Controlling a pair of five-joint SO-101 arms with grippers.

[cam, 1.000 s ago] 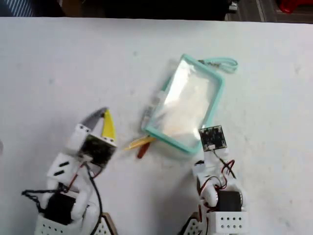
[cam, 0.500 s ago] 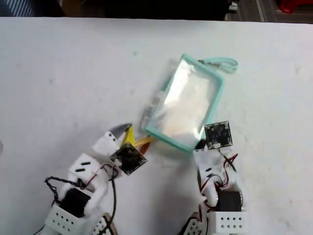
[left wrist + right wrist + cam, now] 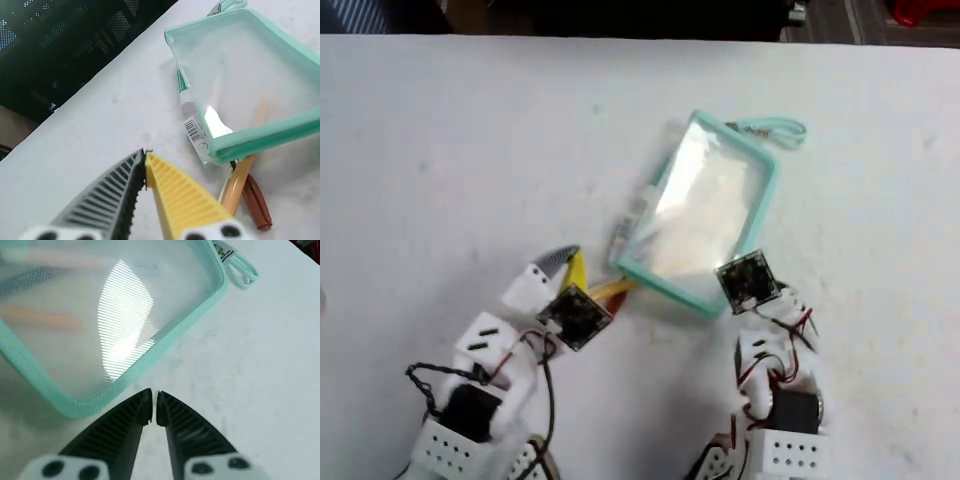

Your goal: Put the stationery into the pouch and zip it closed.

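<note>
Jaws: both pairs together, empty | left wrist: pens at pouch edge | right wrist: strap loop

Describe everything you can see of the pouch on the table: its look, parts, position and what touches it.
The pouch is a rectangle with a clear plastic face and mint-green fabric edging, lying flat and askew on the white table. A strap loop trails from its far corner. An orange pen and a brown pen poke out at its near end; whether inside or underneath is unclear. A white-and-green pen lies along one side. The right gripper sits close by its near corner.
</note>
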